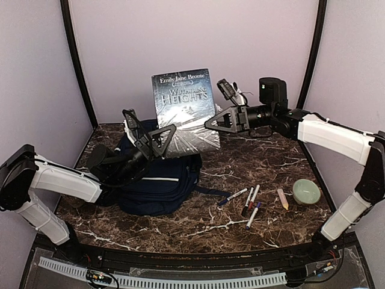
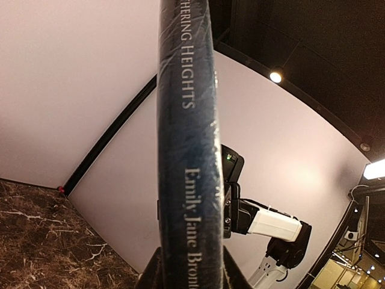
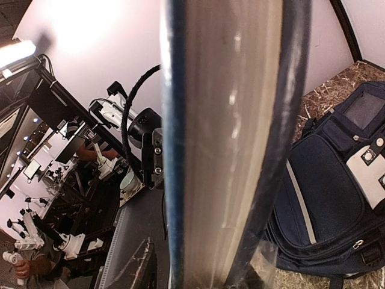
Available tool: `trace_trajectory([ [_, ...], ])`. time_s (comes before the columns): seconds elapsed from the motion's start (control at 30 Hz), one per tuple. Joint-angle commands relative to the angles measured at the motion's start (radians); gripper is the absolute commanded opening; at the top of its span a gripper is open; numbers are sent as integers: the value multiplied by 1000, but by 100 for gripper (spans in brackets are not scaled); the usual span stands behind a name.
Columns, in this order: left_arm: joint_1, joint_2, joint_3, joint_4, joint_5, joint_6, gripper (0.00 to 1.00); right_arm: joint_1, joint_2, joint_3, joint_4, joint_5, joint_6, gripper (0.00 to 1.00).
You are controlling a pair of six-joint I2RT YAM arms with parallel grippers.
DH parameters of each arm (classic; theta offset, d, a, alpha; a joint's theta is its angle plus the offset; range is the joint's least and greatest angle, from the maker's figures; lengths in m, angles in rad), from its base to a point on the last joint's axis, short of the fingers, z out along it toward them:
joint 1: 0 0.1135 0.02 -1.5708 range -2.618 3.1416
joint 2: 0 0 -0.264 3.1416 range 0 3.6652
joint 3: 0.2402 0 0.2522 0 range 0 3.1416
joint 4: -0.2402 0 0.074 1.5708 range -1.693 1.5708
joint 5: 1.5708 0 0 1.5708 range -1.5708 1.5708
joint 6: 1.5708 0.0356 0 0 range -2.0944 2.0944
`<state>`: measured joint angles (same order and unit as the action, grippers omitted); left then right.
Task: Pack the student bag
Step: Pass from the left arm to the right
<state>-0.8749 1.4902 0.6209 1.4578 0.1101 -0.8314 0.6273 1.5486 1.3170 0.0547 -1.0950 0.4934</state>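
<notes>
A dark "Wuthering Heights" book (image 1: 183,108) in clear wrap stands upright in the air above the student bag (image 1: 162,180), a navy backpack with a white stripe lying on the marble table. My left gripper (image 1: 157,137) is shut on the book's lower left corner at the spine. The spine (image 2: 186,150) fills the left wrist view between the fingers of my left gripper (image 2: 186,274). My right gripper (image 1: 212,122) is closed in on the book's right edge. In the right wrist view the page edge (image 3: 234,120) sits between the jaws of my right gripper (image 3: 234,277), with the student bag (image 3: 325,198) below right.
Several markers (image 1: 248,201), a stubby crayon (image 1: 282,198) and a pale green bowl (image 1: 307,191) lie on the table to the right of the bag. The small black device (image 1: 227,89) beside the book is my right wrist camera.
</notes>
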Motion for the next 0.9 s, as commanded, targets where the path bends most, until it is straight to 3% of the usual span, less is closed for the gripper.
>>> trace_trajectory([
  [0.0, 5, -30, 11, 121, -55, 12, 0, 8, 0, 19, 102, -16, 65, 32],
  [0.33, 5, -24, 5, 83, -50, 22, 3, 8, -3, 10, 116, -20, 69, 0],
  [0.5, 5, -40, -17, 20, -50, 55, 42, 2, -22, 10, 72, -13, 7, 0],
  [0.6, 5, -72, -45, -58, -42, 77, 55, -16, -38, 1, 48, -8, -19, 0],
  [0.73, 5, -190, -86, -314, -27, 157, 63, -48, -66, -23, 13, 4, -62, 0],
  [0.87, 5, -382, -38, -879, -84, 326, 65, -90, -102, -56, -85, 29, -187, 0],
])
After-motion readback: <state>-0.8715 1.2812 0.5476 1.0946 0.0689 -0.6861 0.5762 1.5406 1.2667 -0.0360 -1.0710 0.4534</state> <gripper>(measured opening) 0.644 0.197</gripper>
